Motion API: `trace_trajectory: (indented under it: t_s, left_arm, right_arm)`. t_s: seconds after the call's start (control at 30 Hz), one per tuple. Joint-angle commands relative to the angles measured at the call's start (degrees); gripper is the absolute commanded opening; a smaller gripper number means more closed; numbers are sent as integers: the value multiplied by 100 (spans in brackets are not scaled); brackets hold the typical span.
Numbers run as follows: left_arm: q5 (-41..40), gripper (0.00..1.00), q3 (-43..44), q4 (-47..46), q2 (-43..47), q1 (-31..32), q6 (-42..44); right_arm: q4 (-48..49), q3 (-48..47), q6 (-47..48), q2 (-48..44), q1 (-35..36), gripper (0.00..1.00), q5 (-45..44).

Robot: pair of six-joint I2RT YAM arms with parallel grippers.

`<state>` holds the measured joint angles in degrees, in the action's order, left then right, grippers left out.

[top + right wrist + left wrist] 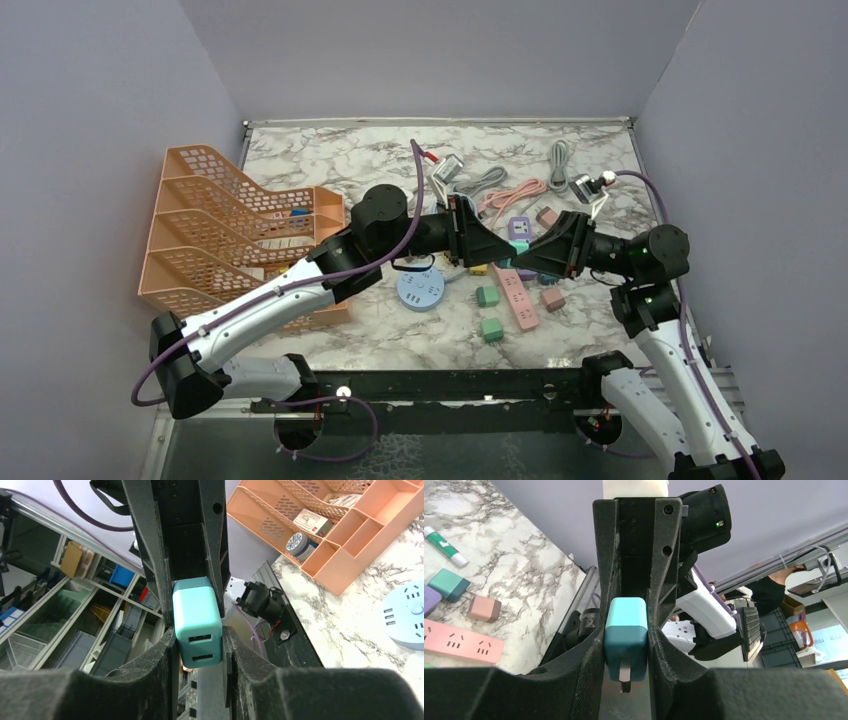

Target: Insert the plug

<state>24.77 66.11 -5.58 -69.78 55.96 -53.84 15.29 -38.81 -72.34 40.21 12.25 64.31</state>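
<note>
1. The plug [625, 635] is a small teal block of smooth, matte plastic with rounded corners. Flat metal prongs jut from one end, and the opposite face carries two rectangular USB slots.
2. The left pincer [626, 630] is opening to let go of the plug. Its black, grainy fingers [591, 660] are at the two side faces, and the prongs point toward that wrist's camera.
3. The right pincer [199, 635] is clamped on the same plug from the other end, with the slotted face turned to its own camera.
4. In the top view the two pincers meet tip to tip, so the plug hangs in the air between them. It is above the middle of the surface [380, 340], which has a glossy white-and-grey marble pattern.
5. Beside that meeting point, toward the arm bases, lies a long, flat pink power strip [517, 297]. A round pale-blue socket hub [420, 291] sits to its left.
6. A peach plastic tray rack [220, 235] with perforated walls stands at the left of the surface.
</note>
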Motion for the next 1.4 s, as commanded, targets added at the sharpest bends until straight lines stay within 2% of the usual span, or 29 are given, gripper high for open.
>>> trace_trajectory:
  t_s: [0.0, 0.2, 0.33, 0.47, 0.6, 0.9, 1.13, 1.37]
  left_arm:
    - [-160, 36, -208, 98, 158, -7, 200]
    - [-1118, 76, -459, 1007, 525, -257, 817]
    - [-2625, 89, -581, 2026, 872, -305, 1447]
    - [-3876, 93, -1071, 2452, 1425, -315, 2089]
    - [-4344, 95, -1756, 2529, 1991, -318, 2462]
    - [-4475, 95, -3179, 2281, 3046, -322, 2525]
    - [-4486, 95, -3286, 1954, 3116, -317, 2742]
    - [-4418, 95, -3281, 1918, 3162, -315, 2827]
  right_arm:
    - [-184, 79, 431, 88, -3, 1, -98]
    - [-1659, -55, 2089, 261, -3, 1, -535]
    - [-2848, -151, 3283, 588, -3, 1, -1198]
    - [-3669, -218, 3967, 899, -3, 1, -2136]
    - [-4129, -312, 4151, 994, -3, 1, -3146]
    - [-5049, -864, 4967, 1418, -3, 1, -4663]
    - [-5180, -1240, 5701, 1887, 128, 1, -5547]
    - [-5040, -1388, 5972, 2587, 379, 1, -5660]
